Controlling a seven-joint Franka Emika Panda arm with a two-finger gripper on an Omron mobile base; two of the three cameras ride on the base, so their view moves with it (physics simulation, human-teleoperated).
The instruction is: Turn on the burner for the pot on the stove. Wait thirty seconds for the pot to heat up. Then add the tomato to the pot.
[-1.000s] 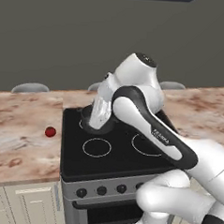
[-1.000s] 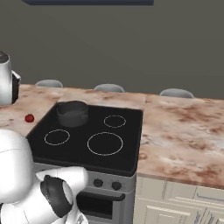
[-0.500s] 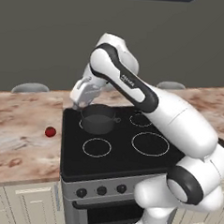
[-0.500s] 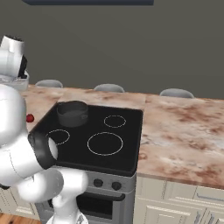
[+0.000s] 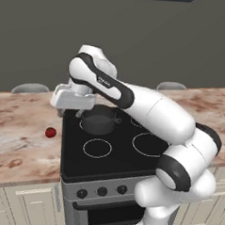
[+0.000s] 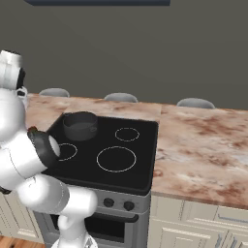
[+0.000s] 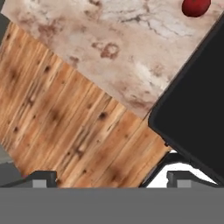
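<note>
The dark grey pot (image 5: 99,120) (image 6: 80,126) stands at the back left of the stove's black glass top (image 5: 116,162) (image 6: 140,167); it covers most of its burner (image 5: 83,127). The red tomato (image 5: 50,132) (image 7: 195,6) lies on the marble counter just left of the stove. My gripper (image 5: 69,110) (image 7: 111,178) hangs open and empty high in front of the counter, near the stove's front left corner. In the hand view the tomato sits at the top right, far from the fingertips (image 7: 41,177).
Black knobs (image 5: 102,191) (image 6: 128,206) line the steel front. A small ring (image 5: 97,148) and a large ring (image 5: 152,144) mark the front burners. Marble counter (image 5: 18,146) (image 6: 203,155) runs both sides. Grey stool backs (image 5: 30,87) stand behind. Wood floor (image 7: 65,122) lies below.
The arm has swung left: the hand left its place in front of the pot in the left base view and now hangs in front of the counter near the stove's front left corner, nearer the tomato. The jaws stayed open.
</note>
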